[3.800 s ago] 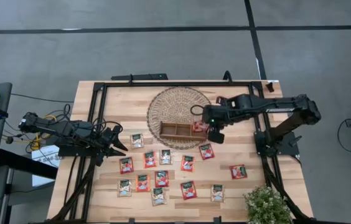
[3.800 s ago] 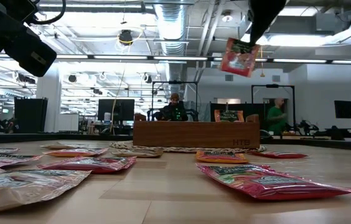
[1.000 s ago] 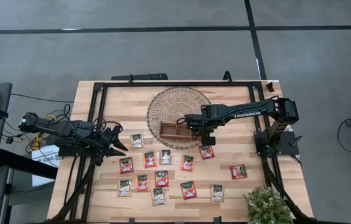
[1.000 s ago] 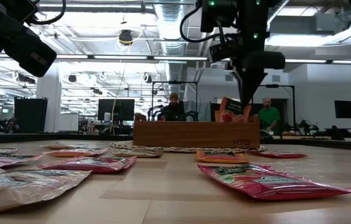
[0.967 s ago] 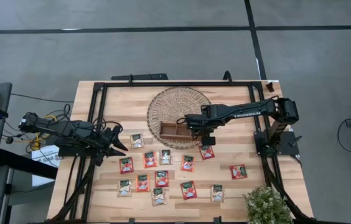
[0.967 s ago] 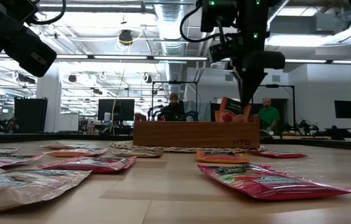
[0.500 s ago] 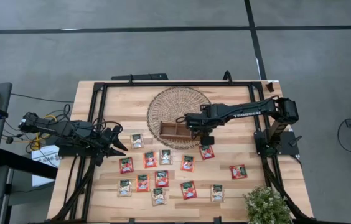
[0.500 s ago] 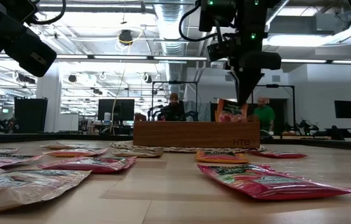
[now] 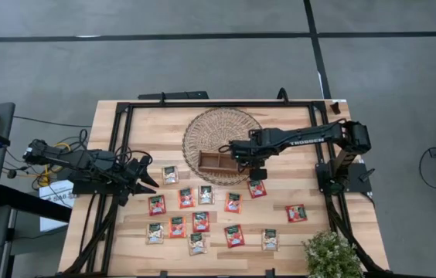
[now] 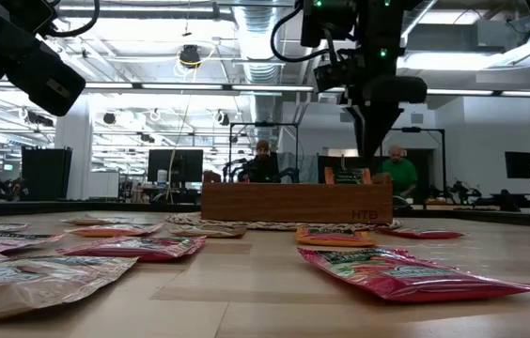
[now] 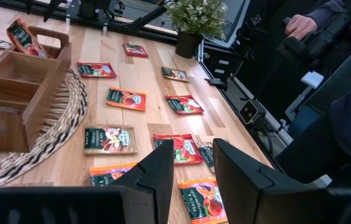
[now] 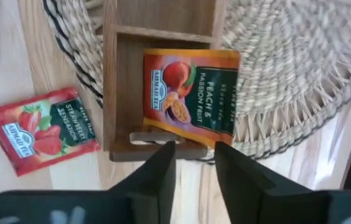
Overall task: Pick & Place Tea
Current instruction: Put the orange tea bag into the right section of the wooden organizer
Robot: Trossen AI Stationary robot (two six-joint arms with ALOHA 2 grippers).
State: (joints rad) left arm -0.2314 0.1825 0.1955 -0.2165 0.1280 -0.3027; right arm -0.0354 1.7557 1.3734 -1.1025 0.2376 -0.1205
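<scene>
Now your right gripper (image 12: 191, 155) hangs over the wooden tray's (image 9: 216, 161) end compartment, fingers apart, with a peach tea sachet (image 12: 191, 97) lying inside just beneath it; your left gripper (image 11: 191, 163), also parted, waits near the scattered sachets (image 9: 202, 220).

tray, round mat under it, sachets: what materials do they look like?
Tray: brown wood with visible grain, matte or lightly finished.
Round mat: woven natural fibre, perhaps straw or seagrass, in coiled ribbed rows with dark strands.
Sachets, e.g. the peach one in the tray's end compartment: printed, slightly glossy foil or coated paper with crimped edges; which one is unclear.
</scene>
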